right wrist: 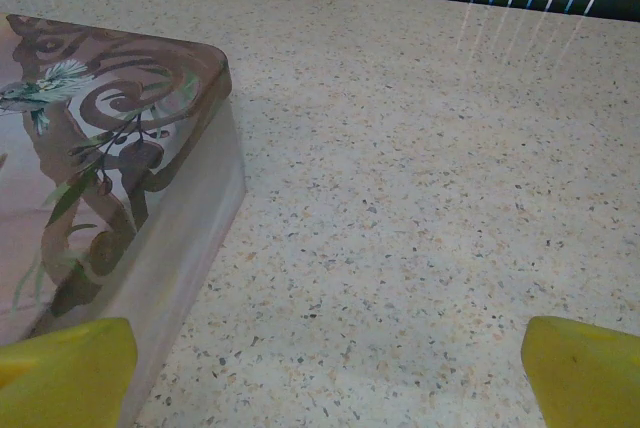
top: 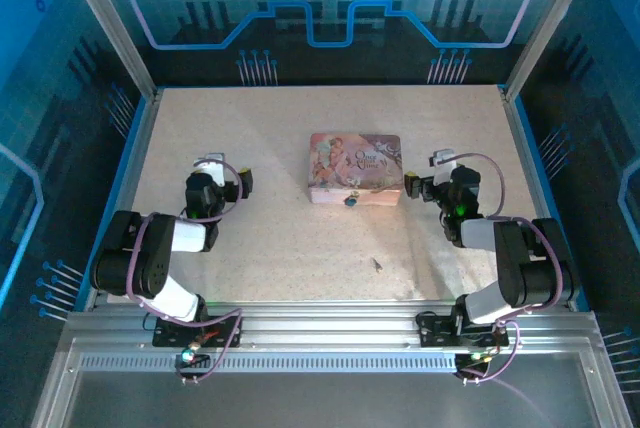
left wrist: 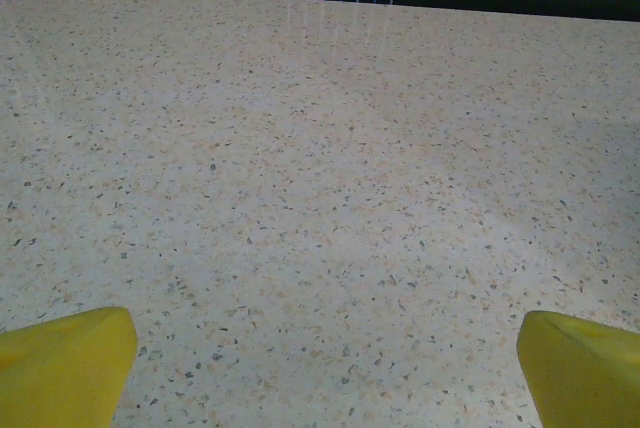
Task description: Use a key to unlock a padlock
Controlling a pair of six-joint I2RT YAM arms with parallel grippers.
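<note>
— Two things first: how much bare ground is there, and where does it end?
— Most of the counter (top: 250,128) is bare speckled surface. In the top view its 9 and 3 o'clock sides end at blue-lined rims, and its 12 o'clock side ends at a dark back wall. Its 6 o'clock side ends at the metal rail (top: 320,323) that carries both arm bases.
— What takes up room on it?
— Largest is the pink tin (top: 355,166), lying flat just to the 3 o'clock side of centre, with its long sides running 9 to 3. Open counter lies all round it, widest toward 9 o'clock.
— And the arms?
— The left pincer (top: 209,165) hangs at 9 o'clock of the tin, well apart from it. In its wrist view the yellow fingertips (left wrist: 65,363) sit at the two bottom corners, spread wide and holding nothing, with bare counter running to the far edge. The right pincer (top: 441,162) is at 3 o'clock of the tin, just beside its short end, equally wide open and empty. In its wrist view the tin's rounded corner is at 9 o'clock, with free counter from 12 to 3.
— The padlock?
— The padlock (top: 351,200) is a tiny bluish glint against the tin's 6 o'clock wall, near the middle. Its shackle is too small to judge.
— The key?
— The key (top: 377,265), a dark sliver, lies alone on open counter at 5 o'clock of the tin, between it and the rail, apart from both pincers.
</note>
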